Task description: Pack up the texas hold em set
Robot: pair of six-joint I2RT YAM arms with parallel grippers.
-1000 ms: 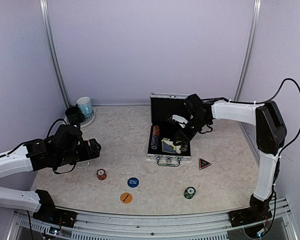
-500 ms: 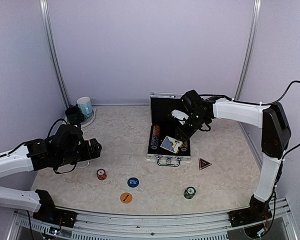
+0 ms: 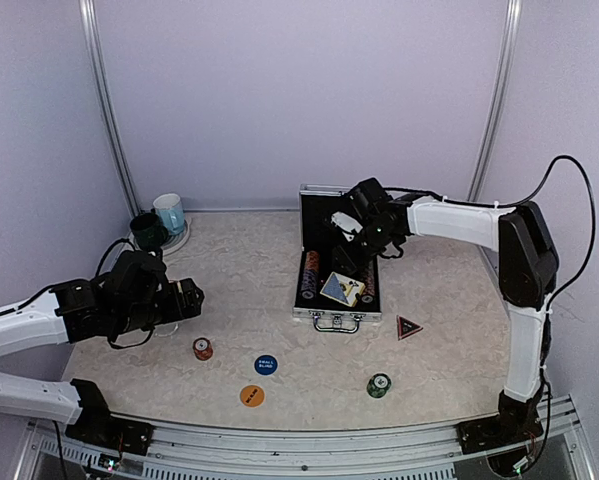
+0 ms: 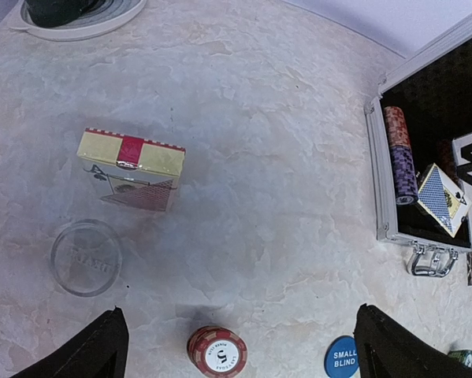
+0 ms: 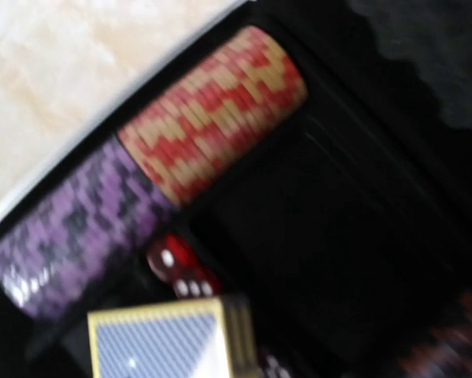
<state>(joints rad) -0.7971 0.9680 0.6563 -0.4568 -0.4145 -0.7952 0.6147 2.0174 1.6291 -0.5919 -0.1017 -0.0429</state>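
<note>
The silver case (image 3: 324, 318) stands open with its lid upright. Rows of red-tan chips (image 5: 216, 110) and purple chips (image 5: 78, 228), red dice (image 5: 176, 268) and a blue card deck (image 3: 341, 288) lie inside. My right gripper (image 3: 347, 258) hovers over the case's black lining, above the deck and apart from it, holding nothing. Its fingers do not show in the right wrist view. My left gripper (image 4: 239, 315) is wide open above a red chip stack (image 4: 217, 352). Loose on the table lie a red card deck (image 4: 131, 168), a blue button (image 3: 266, 365), an orange button (image 3: 251, 396), a green chip stack (image 3: 379, 384) and a triangular marker (image 3: 409, 326).
A dark green mug (image 3: 147, 230) and a light blue mug (image 3: 169, 212) stand on a round coaster at the back left. A clear round disc (image 4: 86, 257) lies near the red deck. Purple walls close in the table on three sides.
My right gripper has moved to the left over the lining. The left arm has not moved.
</note>
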